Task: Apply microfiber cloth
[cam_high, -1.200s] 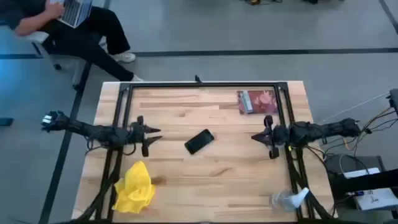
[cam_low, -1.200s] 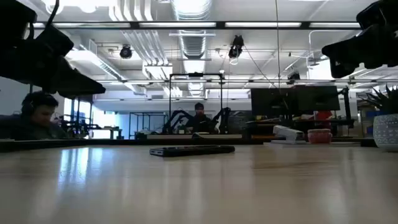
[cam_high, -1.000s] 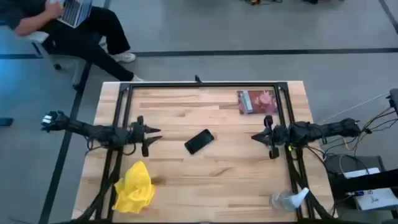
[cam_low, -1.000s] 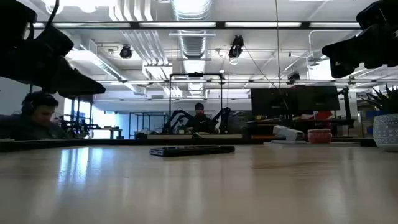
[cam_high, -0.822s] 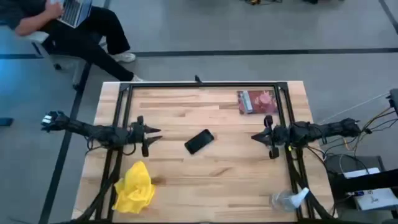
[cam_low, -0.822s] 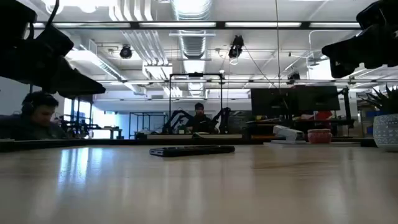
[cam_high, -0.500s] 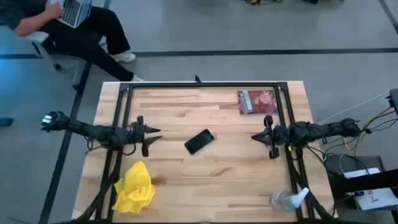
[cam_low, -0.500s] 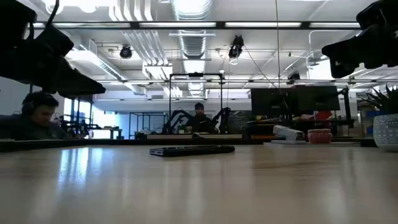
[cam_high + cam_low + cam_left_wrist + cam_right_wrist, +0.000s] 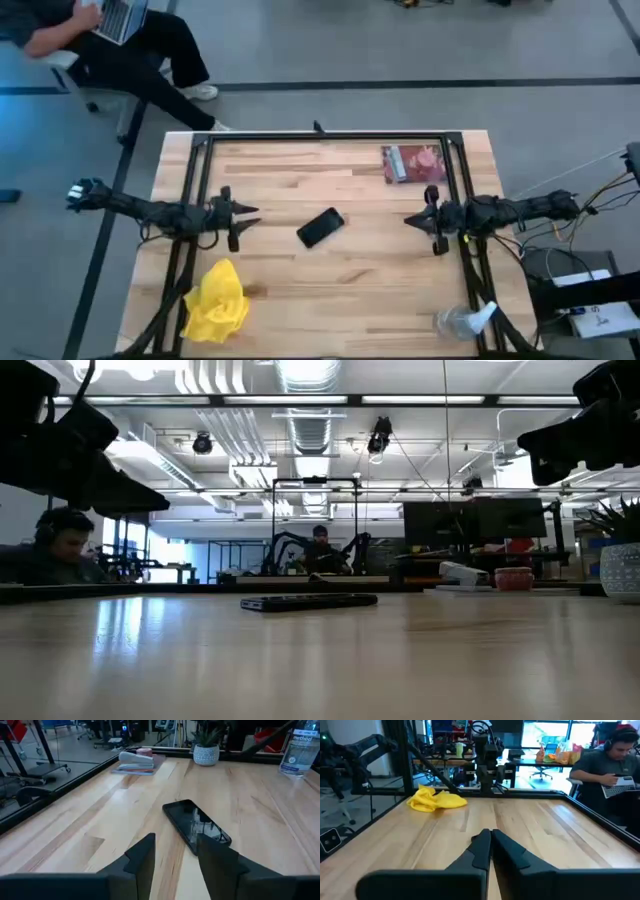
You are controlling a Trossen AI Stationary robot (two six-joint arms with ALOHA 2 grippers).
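Observation:
The yellow microfiber cloth [image 9: 216, 302] lies crumpled on the table near its front left corner; the right wrist view shows the cloth [image 9: 436, 799] far off. A black phone [image 9: 320, 227] lies flat at the table's middle, also seen as the phone [image 9: 196, 825] and the phone [image 9: 308, 601]. My left gripper [image 9: 255, 216] hovers left of the phone, slightly open and holding nothing, as its fingers [image 9: 175, 851] show. My right gripper [image 9: 408, 218] hovers right of the phone, shut and holding nothing, its fingers [image 9: 491, 840] together.
A clear spray bottle [image 9: 466, 320] lies at the front right corner. A reddish packet [image 9: 414, 162] sits at the far right. A small potted plant [image 9: 206, 753] and a stack of flat things [image 9: 137, 762] show in the left wrist view. A person sits beyond the far left corner.

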